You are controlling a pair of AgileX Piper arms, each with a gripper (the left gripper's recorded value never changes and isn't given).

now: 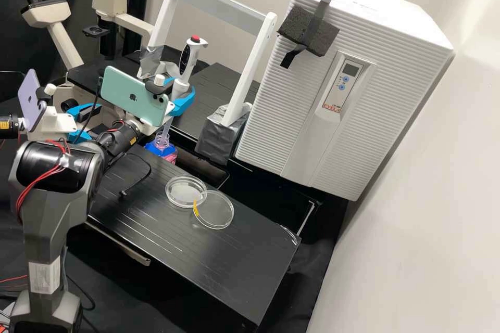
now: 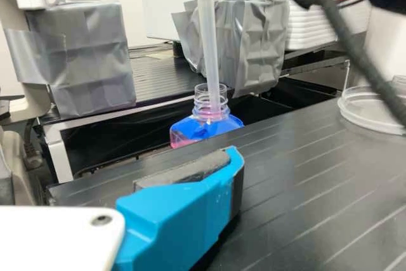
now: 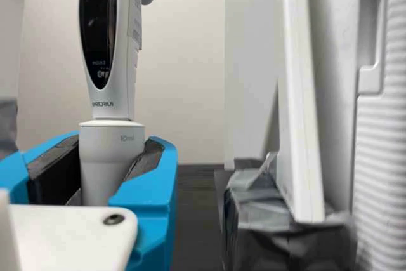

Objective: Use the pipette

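My right gripper (image 1: 177,94) (image 3: 104,169) is shut on a white pipette (image 1: 188,57) (image 3: 108,42) with a red top button, held upright by its lower barrel. The pipette's long clear tip (image 2: 209,49) runs down into the open neck of a small bottle (image 1: 162,148) (image 2: 203,128) of pink liquid, which stands behind the far edge of the black platform (image 1: 208,250). My left gripper (image 1: 83,122) waits low at the left of that bottle, open and empty. One of its blue fingers (image 2: 190,214) points toward the bottle.
Two clear petri dish halves (image 1: 186,190) (image 1: 214,209) lie overlapping in the middle of the platform; one (image 2: 374,106) is just right of the bottle. A white frame with taped feet (image 1: 221,132) stands behind. A large white machine (image 1: 344,88) is at right, a microscope (image 1: 47,15) at the back left.
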